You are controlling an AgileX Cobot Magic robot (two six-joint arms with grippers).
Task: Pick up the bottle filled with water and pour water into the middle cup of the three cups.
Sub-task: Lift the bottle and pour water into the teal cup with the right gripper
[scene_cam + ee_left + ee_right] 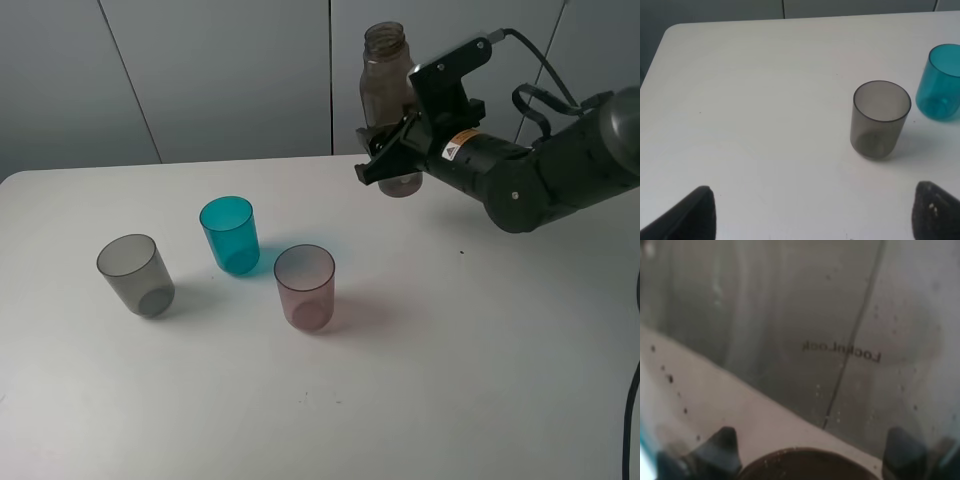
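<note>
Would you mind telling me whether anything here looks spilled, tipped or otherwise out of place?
Nothing stands out: the grey cup, the middle cup and the pink cup stand upright, no water shows on the table, and the bottle sits upright in the right end effector.

open table (320,195) lies between bottle (384,70) and teal cup (229,234), pink cup (304,287) close beside.

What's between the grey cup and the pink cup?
The teal-blue cup, a little farther back than the grey cup and pink cup, in the exterior high view.

Right arm (540,175) aloft (fingers (383,162) tight)
</note>
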